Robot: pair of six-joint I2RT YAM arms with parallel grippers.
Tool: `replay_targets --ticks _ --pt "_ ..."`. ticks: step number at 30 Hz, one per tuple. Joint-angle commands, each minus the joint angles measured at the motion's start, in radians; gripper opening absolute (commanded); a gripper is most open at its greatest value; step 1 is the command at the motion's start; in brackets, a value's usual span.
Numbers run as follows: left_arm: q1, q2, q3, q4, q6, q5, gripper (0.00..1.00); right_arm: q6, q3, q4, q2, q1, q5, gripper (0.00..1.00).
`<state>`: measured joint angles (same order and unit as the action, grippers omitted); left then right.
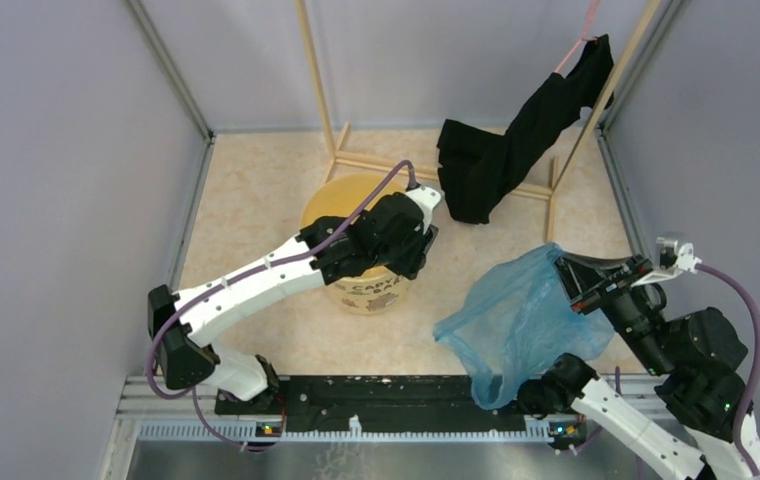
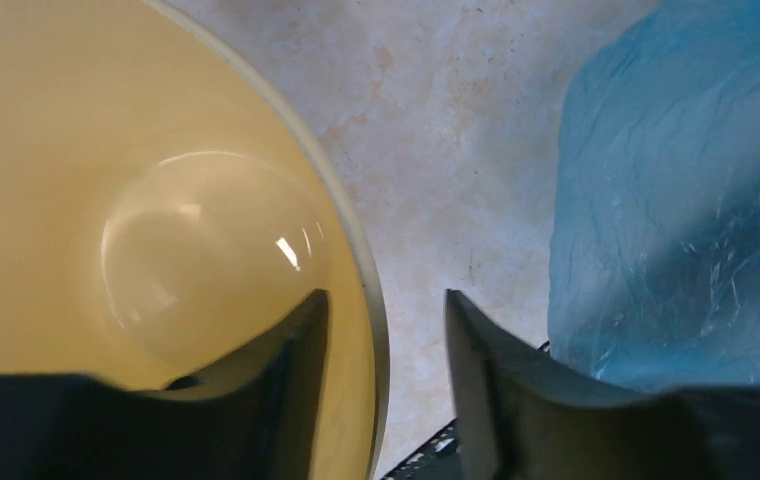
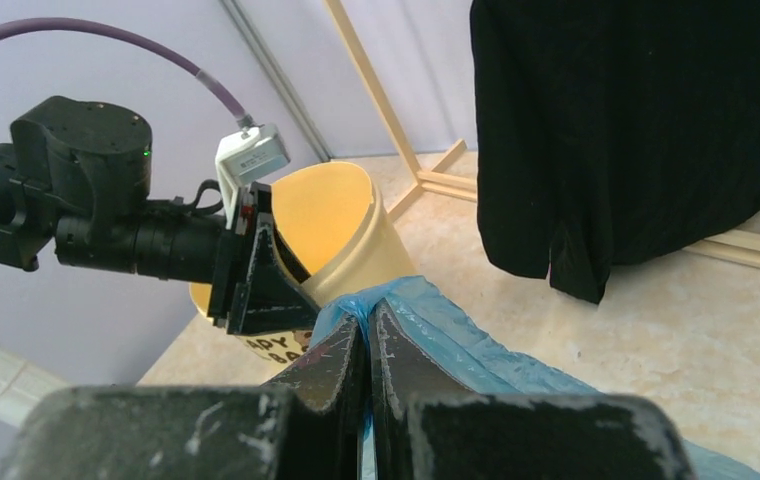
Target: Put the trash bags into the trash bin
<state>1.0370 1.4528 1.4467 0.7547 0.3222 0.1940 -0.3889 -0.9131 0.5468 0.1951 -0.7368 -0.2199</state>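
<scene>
The yellow-tan trash bin (image 1: 339, 203) stands mid-table with dark lettering on its side; its yellow inside fills the left wrist view (image 2: 76, 120) and it also shows in the right wrist view (image 3: 341, 215). My left gripper (image 1: 419, 248) (image 2: 386, 325) is open, and its jaws straddle the bin's right rim, one finger inside and one outside. The light-blue trash bag (image 1: 518, 322) hangs wrinkled to the right of the bin, also seen in the left wrist view (image 2: 676, 200). My right gripper (image 1: 566, 277) (image 3: 368, 318) is shut on the bag's (image 3: 476, 345) bunched top edge and holds it up.
A black cloth garment (image 1: 516, 150) (image 3: 636, 130) hangs on a wooden frame (image 1: 318, 80) at the back right. Grey walls enclose the beige tabletop (image 1: 246, 210). A black rail (image 1: 376, 395) runs along the near edge.
</scene>
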Motion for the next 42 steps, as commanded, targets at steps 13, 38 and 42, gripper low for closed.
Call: replay_targets --ticks 13,38,42 --pt "0.006 -0.622 -0.363 -0.408 0.111 -0.424 0.98 -0.043 -0.037 -0.123 0.068 -0.003 0.008 0.00" --pt "0.107 -0.555 -0.772 -1.022 0.306 -0.317 0.78 -0.182 -0.185 -0.222 0.168 -0.003 0.025 0.00" --pt "0.107 -0.531 -0.673 -0.904 0.248 -0.276 0.71 -0.173 -0.194 -0.196 0.147 -0.004 0.011 0.00"
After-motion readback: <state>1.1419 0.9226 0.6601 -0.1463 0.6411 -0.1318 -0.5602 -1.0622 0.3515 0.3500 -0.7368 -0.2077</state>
